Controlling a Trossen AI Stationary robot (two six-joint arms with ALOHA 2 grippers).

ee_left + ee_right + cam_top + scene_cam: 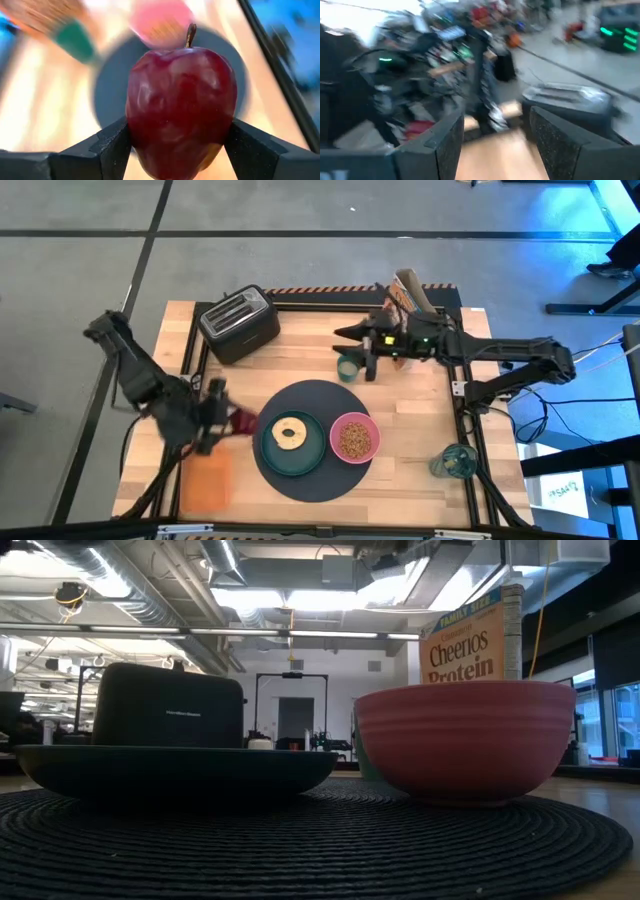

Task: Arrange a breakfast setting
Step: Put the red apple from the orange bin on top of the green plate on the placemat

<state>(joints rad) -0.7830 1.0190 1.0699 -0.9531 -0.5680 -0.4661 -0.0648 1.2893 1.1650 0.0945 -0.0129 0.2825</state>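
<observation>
The left end effector point(226, 420) is clamped on the dark red glossy apple point(181, 107), just beside the dark grey round woven mat point(310, 485) edge. The right end effector point(352, 352), fingers apart, hovers by the small green cup point(347, 367) near the counter's point(420, 405) far edge

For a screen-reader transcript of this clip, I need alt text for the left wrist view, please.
A dark red apple with a brown stem fills the frame, clamped between the left gripper's two dark fingers. Behind it, blurred, are the round dark mat, the pink bowl and the wooden table.
</observation>
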